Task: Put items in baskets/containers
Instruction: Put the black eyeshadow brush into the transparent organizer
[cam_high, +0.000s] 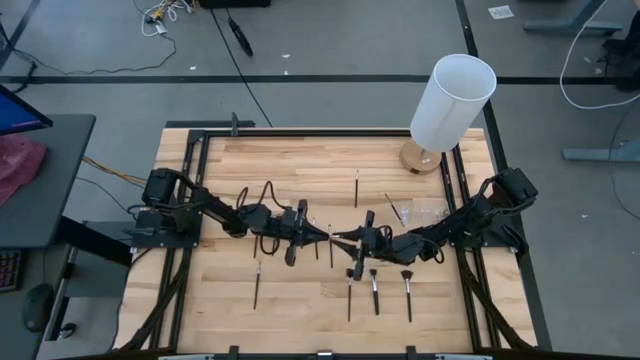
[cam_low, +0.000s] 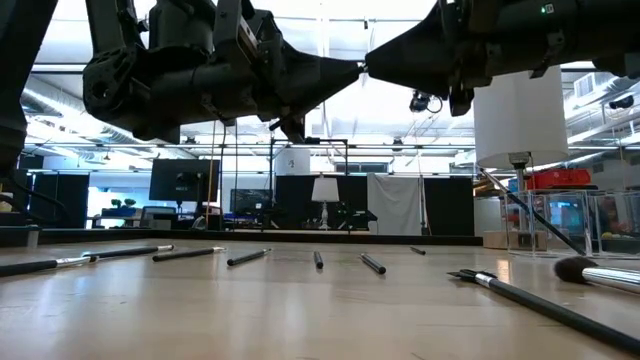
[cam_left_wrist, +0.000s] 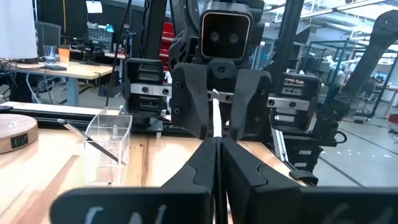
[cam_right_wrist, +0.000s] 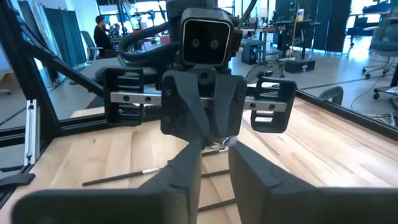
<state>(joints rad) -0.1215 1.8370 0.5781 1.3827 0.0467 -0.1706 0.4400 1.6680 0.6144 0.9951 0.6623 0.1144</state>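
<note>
Both arms meet above the table's middle. My left gripper (cam_high: 322, 235) (cam_left_wrist: 217, 142) is shut on a thin dark brush with a silver ferrule (cam_left_wrist: 215, 117). My right gripper (cam_high: 345, 239) (cam_right_wrist: 214, 155) faces it, open, with its fingers on either side of the brush's free end. In the low view both grippers (cam_low: 362, 68) hang well above the wood. Several more brushes lie flat on the table (cam_high: 374, 291) (cam_high: 257, 285) (cam_high: 357, 187). The clear holder (cam_high: 422, 211) (cam_left_wrist: 109, 144) stands near the right arm, and a brush leans inside it. My left gripper pinches the brush between its two fingers, which lie along the shaft. The brush sticks out past the fingertips toward the right gripper, ferrule part (cam_left_wrist: 215, 117) forward. It is level and lifted clear of the table.
A tall white cylinder (cam_high: 452, 100) on a round wooden base (cam_left_wrist: 13, 134) stands at the table's far right corner, just behind the holder. Black frame rails run along the table's edges (cam_high: 200, 170). Bare wood shows at the far left (cam_high: 270, 160).
</note>
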